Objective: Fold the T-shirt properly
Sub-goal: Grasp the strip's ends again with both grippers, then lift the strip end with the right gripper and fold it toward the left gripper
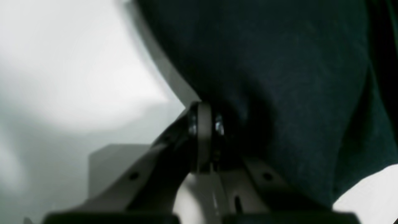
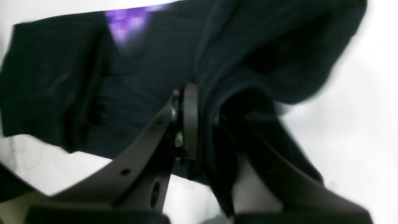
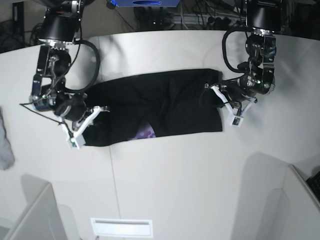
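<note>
The black T-shirt (image 3: 160,102) lies spread across the middle of the white table, with a bit of its purple print (image 3: 146,132) showing at its near edge. My left gripper (image 3: 219,96) is at the shirt's right end. In the left wrist view it (image 1: 207,126) is shut at the edge of the black T-shirt (image 1: 279,77). My right gripper (image 3: 95,116) is at the shirt's left end. In the right wrist view it (image 2: 200,124) is shut on a raised fold of the T-shirt (image 2: 140,77), and cloth drapes over one finger. The purple print (image 2: 127,18) shows beyond it.
A small grey cloth (image 3: 5,145) lies at the table's left edge. Grey partition panels (image 3: 270,200) stand at the near right and the near left (image 3: 30,215). A white slotted plate (image 3: 121,226) sits at the near edge. Cables hang from both arms.
</note>
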`<state>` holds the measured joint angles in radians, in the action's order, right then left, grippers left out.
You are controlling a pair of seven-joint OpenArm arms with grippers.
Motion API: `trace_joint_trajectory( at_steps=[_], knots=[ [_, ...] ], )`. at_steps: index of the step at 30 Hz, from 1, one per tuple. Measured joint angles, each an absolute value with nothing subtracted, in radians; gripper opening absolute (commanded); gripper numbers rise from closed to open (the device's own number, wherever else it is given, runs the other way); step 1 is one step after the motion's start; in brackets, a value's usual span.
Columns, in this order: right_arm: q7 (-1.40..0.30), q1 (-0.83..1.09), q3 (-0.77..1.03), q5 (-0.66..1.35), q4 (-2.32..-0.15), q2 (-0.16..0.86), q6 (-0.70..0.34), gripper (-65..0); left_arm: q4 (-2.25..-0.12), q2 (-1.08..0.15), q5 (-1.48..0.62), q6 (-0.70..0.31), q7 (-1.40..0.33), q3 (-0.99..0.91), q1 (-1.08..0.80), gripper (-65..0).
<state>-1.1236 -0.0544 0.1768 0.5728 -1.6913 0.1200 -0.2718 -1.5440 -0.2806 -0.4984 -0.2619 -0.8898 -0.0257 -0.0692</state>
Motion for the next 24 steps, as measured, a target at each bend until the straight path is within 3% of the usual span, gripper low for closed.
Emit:
trace_joint_trajectory(
  at_steps=[5, 24],
  knots=[
    [-1.121, -0.029, 0.130, 0.570, -1.753, 0.092, -0.221, -65.0, -1.544, -0.287, -0.497, -0.262, -0.889, -0.028, -0.068, -65.0],
    [-1.086, 0.008, -0.070, 0.569, -1.812, -0.022, -0.220, -65.0, -1.544, -0.308, -0.498, -0.262, -0.889, -0.037, -0.076, -65.0]
  ],
)
